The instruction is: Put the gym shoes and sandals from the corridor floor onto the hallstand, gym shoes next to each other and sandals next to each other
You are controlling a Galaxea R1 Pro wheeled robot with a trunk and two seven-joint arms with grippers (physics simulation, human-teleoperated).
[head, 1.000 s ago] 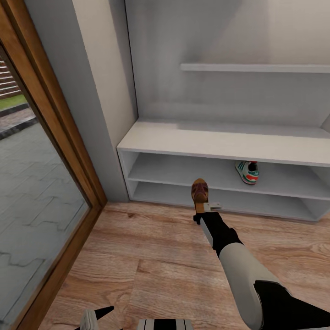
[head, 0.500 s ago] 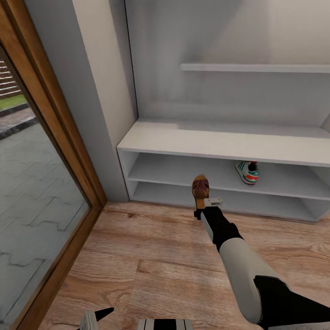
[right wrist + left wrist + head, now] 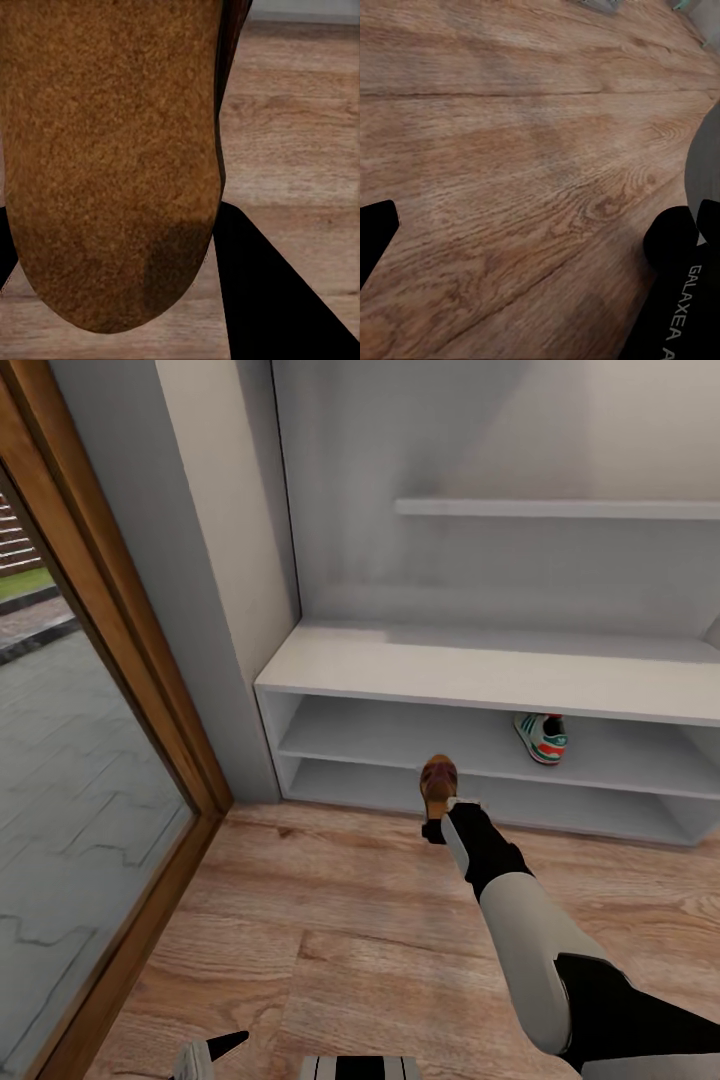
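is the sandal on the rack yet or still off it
Off it. The sandal hangs in the right pincer in front of the hallstand's lower shelves, above the corridor floor.

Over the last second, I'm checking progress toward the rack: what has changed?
The right tool, shut on a sandal, has carried it slightly down and toward the rack, and the wrist has rolled, so the pale bracket beside the sandal is now turned out of sight. The sandal stays held above the floor, not yet on a shelf. One gym shoe sits unmoved on the upper low shelf.
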